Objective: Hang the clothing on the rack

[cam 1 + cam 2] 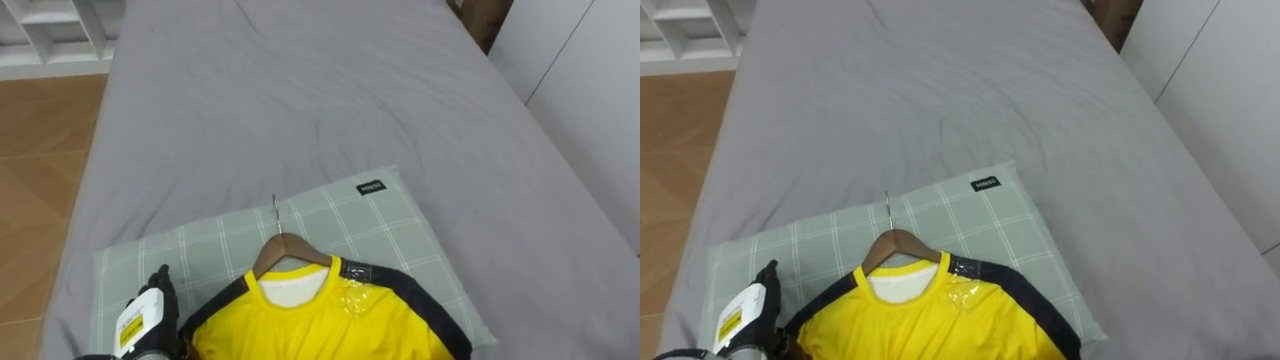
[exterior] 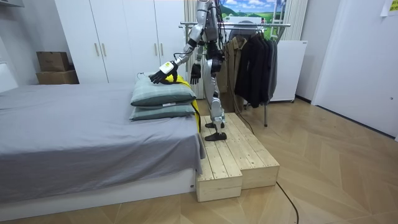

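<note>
Yellow, smooth-knit shirt (image 1: 320, 320) with dark shoulder bands lies flat on a pale green checked pillow (image 1: 380, 220), its collar threaded on a curved wooden hanger (image 1: 290, 250). The hanger's thin metal hook (image 1: 276, 215) points up the bed (image 1: 300, 100), whose grey sheet is softly creased. A small dark label (image 1: 371, 187) is sewn at the pillow's far corner.

My left hand (image 1: 145, 315) rests on the pillow's near left part, just beside the shirt's shoulder, its white back towards the camera. It is open and has no hold of the cloth. My right hand (image 2: 195, 73) hangs at my side, loose and holding nothing.

Seen from the room, I stand upright on a stepped platform (image 2: 236, 155) of pale wooden slats at the head of the bed, left arm stretched out over two stacked pillows. Behind me, a metal rack (image 2: 249, 25) holds dark coats (image 2: 255, 62), and white wardrobe doors (image 2: 118, 37) line the wall.
</note>
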